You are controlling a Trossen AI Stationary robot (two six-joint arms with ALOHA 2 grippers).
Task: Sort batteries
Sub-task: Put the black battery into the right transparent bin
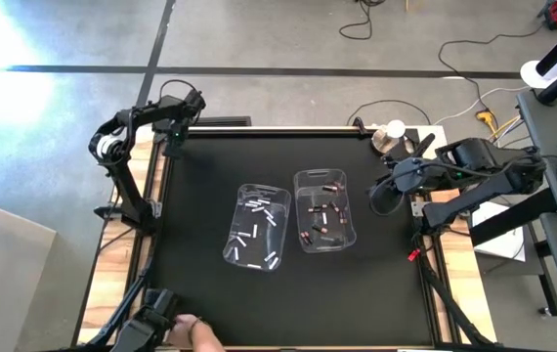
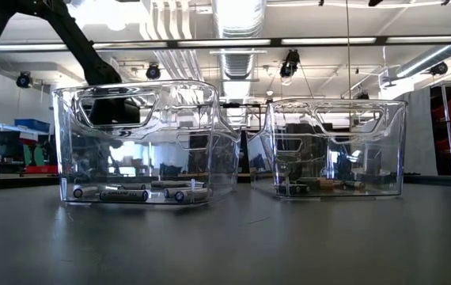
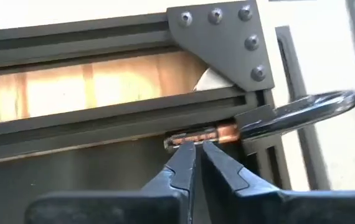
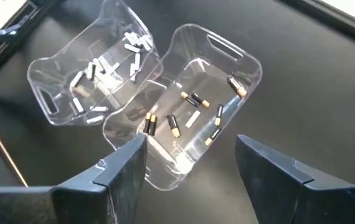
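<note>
Two clear bins stand mid-table. The left bin (image 1: 257, 227) holds white batteries (image 4: 96, 68), and the right bin (image 1: 323, 210) holds dark, copper-ended batteries (image 4: 193, 99). One more dark battery (image 3: 202, 134) lies on the mat in the far-left corner, against the metal frame rail. My left gripper (image 1: 173, 142) is at that corner, its fingers shut, with the tips (image 3: 197, 147) at this battery's middle. My right gripper (image 1: 388, 196) hovers open beside the right bin, toward the table's right edge, touching nothing (image 4: 190, 162). My left gripper's shut fingertips (image 3: 187, 152) stand at the middle of the corner battery's long side (image 3: 193, 138), coming at it across its length. The battery lies flat on the mat against the rail. Whether the tips touch it, I cannot tell.
The table's metal frame rail (image 3: 103, 115), a corner bracket (image 3: 227, 31) and a metal clamp (image 3: 302, 111) crowd the far-left corner. A person's hand (image 1: 195, 332) shows at the near edge. Black mat lies open around the bins (image 2: 225, 237).
</note>
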